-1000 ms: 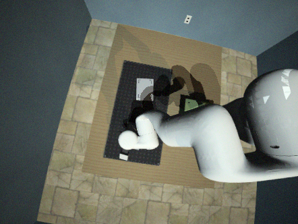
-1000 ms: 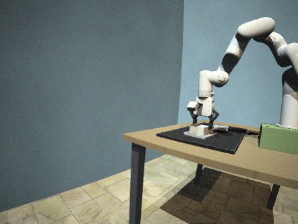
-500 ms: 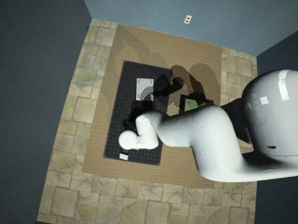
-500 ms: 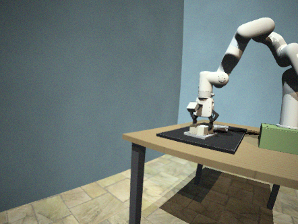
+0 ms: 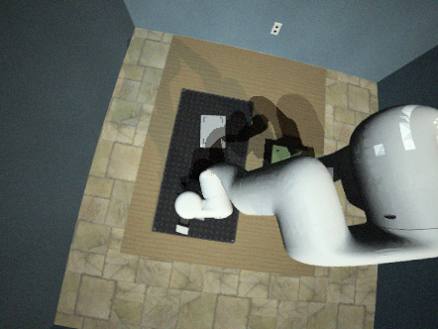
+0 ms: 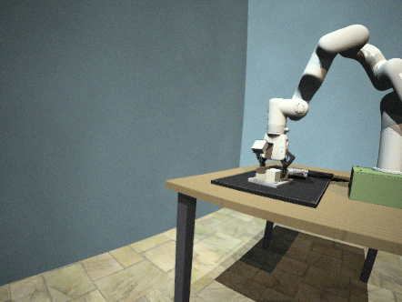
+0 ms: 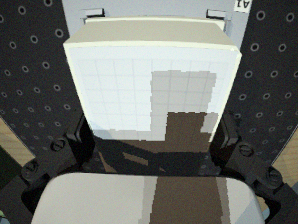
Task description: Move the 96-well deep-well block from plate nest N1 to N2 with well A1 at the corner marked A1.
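The deep-well block [image 7: 153, 76] is a pale, cream-sided block with a gridded top. It sits in the grey plate nest N1 [image 7: 80, 3], whose corner mark A1 [image 7: 244, 4] shows at the top right of the wrist view. My gripper [image 7: 152, 108] is open, with one finger on each side of the block, low around its near end. In the side view the gripper [image 6: 273, 170] straddles the block [image 6: 272, 175] on the black mat. In the overhead view my arm hides the block. The empty nest N2 [image 5: 213, 130] lies farther along the mat.
The black perforated mat [image 5: 203, 164] lies on a wooden table. A green box [image 6: 375, 186] stands on the table near my base, and it also shows in the overhead view [image 5: 279, 153]. The table's front edge is close to the mat.
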